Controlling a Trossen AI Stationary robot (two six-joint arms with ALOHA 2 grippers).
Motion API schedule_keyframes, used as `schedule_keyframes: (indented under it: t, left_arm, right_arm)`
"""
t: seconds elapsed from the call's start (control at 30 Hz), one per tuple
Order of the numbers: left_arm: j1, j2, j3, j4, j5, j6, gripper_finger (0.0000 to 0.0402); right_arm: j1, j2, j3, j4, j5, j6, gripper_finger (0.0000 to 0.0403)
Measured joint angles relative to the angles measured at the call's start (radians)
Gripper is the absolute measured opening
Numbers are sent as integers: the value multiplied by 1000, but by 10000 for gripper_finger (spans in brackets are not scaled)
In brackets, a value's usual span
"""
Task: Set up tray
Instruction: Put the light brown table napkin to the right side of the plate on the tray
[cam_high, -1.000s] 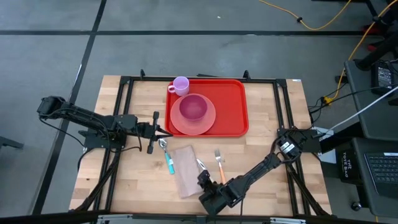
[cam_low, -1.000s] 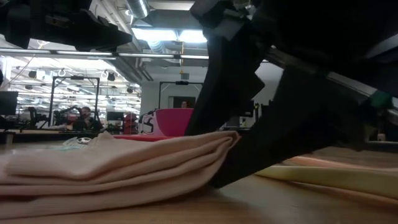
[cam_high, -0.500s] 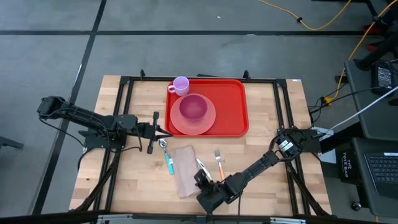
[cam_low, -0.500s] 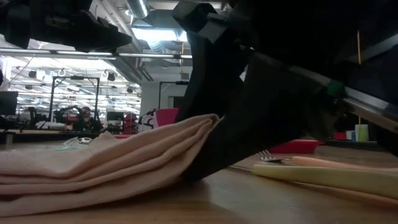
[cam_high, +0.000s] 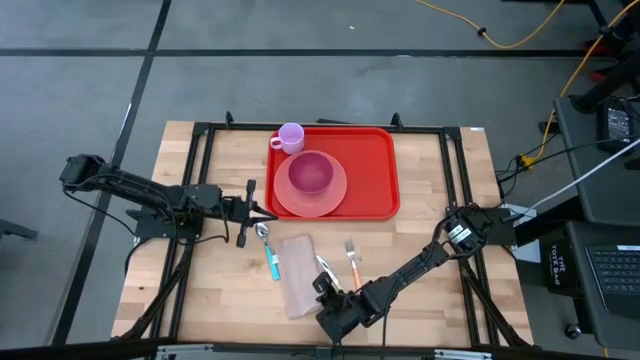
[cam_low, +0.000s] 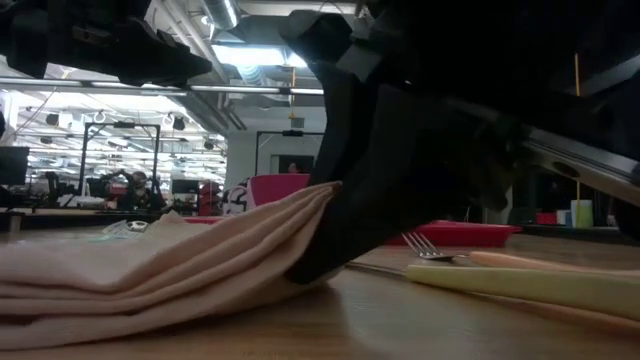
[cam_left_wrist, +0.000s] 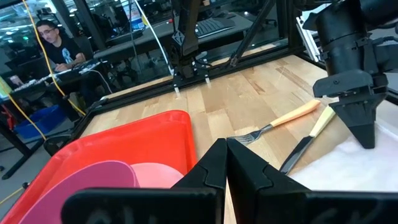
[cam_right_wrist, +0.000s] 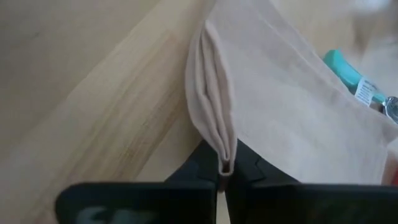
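Pale wooden tabletop (cam_high: 420, 190) inside a black metal frame, grey floor around it, seen from above. At left, left gripper (cam_high: 268, 212) high over the table, fingers clenched together on nothing, tip just beside the near left corner of the tray (cam_high: 375, 170) and the bowl end of a spoon (cam_high: 268, 246) with a teal handle. Toward the far side of the table, centred: bright red tray lying flat, holding a round pink plate (cam_high: 290, 202) with a darker pink bowl (cam_high: 311, 174) on it, and a small lilac cup (cam_high: 291, 137) at the tray's far left corner. Nearer the front edge, right of the spoon, a folded beige cloth napkin (cam_high: 296, 270). Right gripper (cam_high: 323, 287) at the napkin's right edge, fingers pinched shut on a fold of the cloth; in the right wrist view the pleated edge (cam_right_wrist: 214, 134) squeezed between the two dark fingers, and in the low view that edge lifted off the table (cam_low: 250, 240). Beside the napkin, a knife with a pale handle (cam_left_wrist: 305, 140), then a fork (cam_high: 353, 264) with an orange handle, both flat on the wood. Beyond the table in the left wrist view, a seated person (cam_left_wrist: 53, 43) at a desk.
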Motion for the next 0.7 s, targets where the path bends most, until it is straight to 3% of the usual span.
schedule_keyframes:
  t: [0.5,0.7]
  left_arm:
    - [0,0,0,1,0,0,3]
    - [0,0,0,8,1,0,3]
  right_arm:
    - [-14,-136,1,-107,9,58,8]
    - [-29,-203,1,-180,102,60,8]
